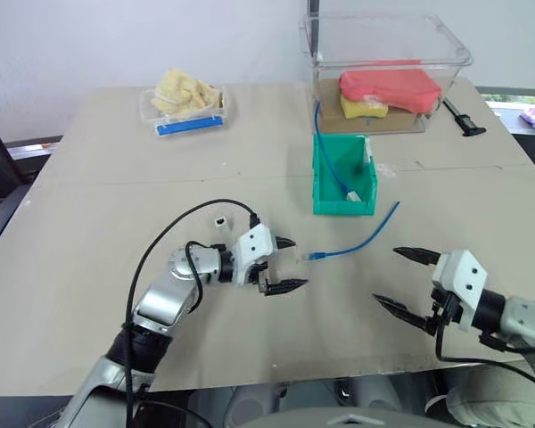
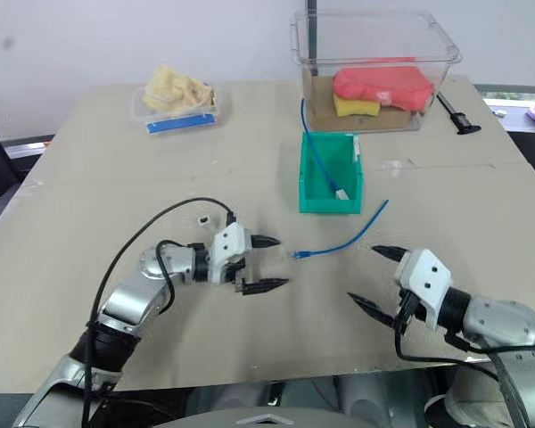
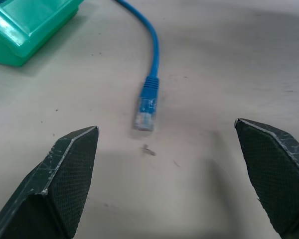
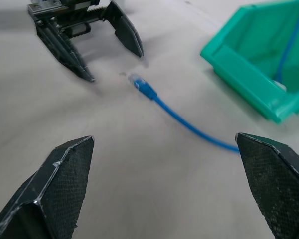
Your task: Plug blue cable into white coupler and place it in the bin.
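- Lying loose on the beige table (image 1: 89,223): the blue cable (image 1: 357,241), curving from its clear plug near the table's middle up toward the right side of the bin (image 1: 325,201), held by nothing.
- Sitting on the table well left of the cable plug, just beyond the left arm: the white coupler (image 1: 220,220), apart from the cable and from both grippers.
- Standing behind the cable, in front of the large clear tub (image 1: 388,53): the green bin, with a longer blue cable (image 1: 330,165) trailing into it from the tub side.
- Hovering just left of the cable plug, pointing at it: the left gripper (image 1: 285,265), fingers spread wide, gripping nothing.
- Hanging near the table's front edge, right of the cable: the right gripper (image 1: 401,281), fingers spread wide, gripping nothing.
- Resting at the far left of the table: a shallow clear tray (image 1: 152,111) holding yellowish items and a blue strip.
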